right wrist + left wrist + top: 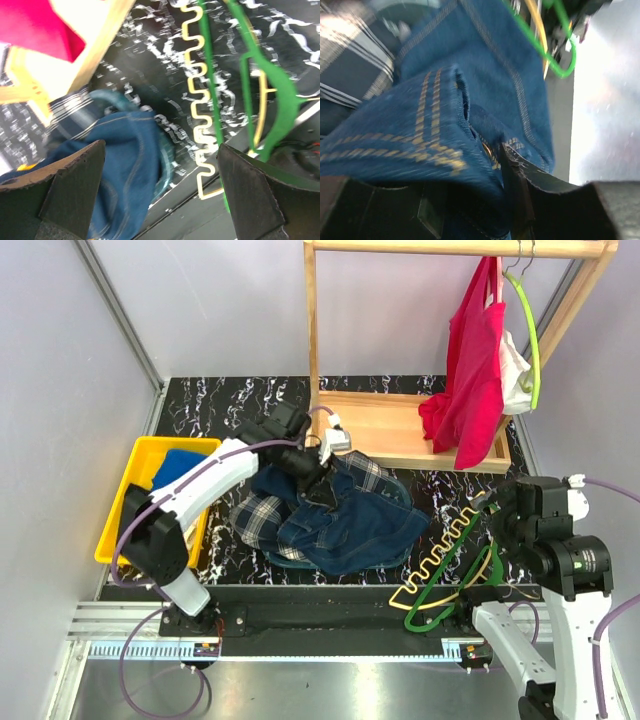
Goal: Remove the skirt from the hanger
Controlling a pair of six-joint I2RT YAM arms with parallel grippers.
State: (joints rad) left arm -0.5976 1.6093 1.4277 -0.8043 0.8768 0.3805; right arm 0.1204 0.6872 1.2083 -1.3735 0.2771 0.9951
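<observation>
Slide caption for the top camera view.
Skirt and denim heaped under the left gripper; cream hanger lies apart, near the right gripper.

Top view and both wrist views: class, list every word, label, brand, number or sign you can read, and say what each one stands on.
No text can be read in any view.
Rail at the near edge: fine tick marks, too small to read.
Right arm: small pale mark on a joint, too small to read.
Denim: yellow stitching only, no letters.
</observation>
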